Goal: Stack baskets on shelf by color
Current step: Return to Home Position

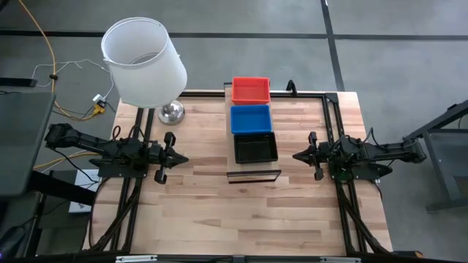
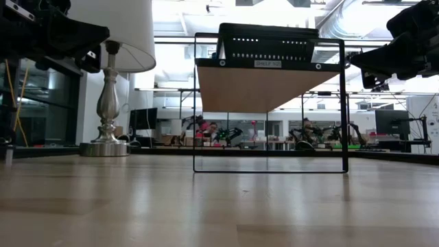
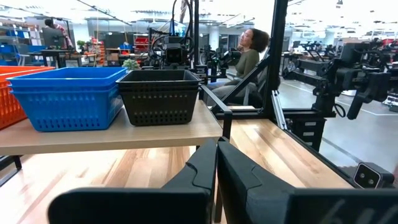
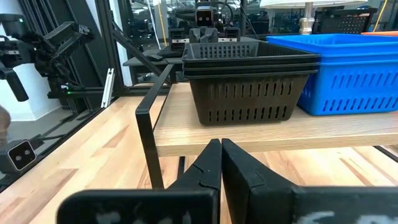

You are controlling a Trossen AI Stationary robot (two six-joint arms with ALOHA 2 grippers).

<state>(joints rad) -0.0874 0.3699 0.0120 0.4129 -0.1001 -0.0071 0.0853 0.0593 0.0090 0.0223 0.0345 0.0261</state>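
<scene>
Three stacks of baskets stand in a row on the shelf [image 1: 254, 174]: red [image 1: 251, 89] at the far end, blue [image 1: 251, 118] in the middle, black [image 1: 255, 147] at the near end. Their bottoms rest on the light-wood plank [image 3: 106, 137]. In the wrist views the black stack [image 4: 249, 87] and blue stack [image 3: 62, 96] show side by side. My left gripper [image 1: 183, 158] hovers left of the shelf, shut and holding nothing. My right gripper [image 1: 295, 155] hovers right of the shelf, also shut and holding nothing. Both point toward the shelf.
A table lamp with a white shade [image 1: 143, 61] and chrome base [image 1: 171, 112] stands at the table's far left. The shelf's dark frame [image 2: 269, 103] rises mid-table. Bare butcher-block tabletop [image 1: 248, 219] lies near of the shelf. People sit in the room beyond [image 3: 249, 56].
</scene>
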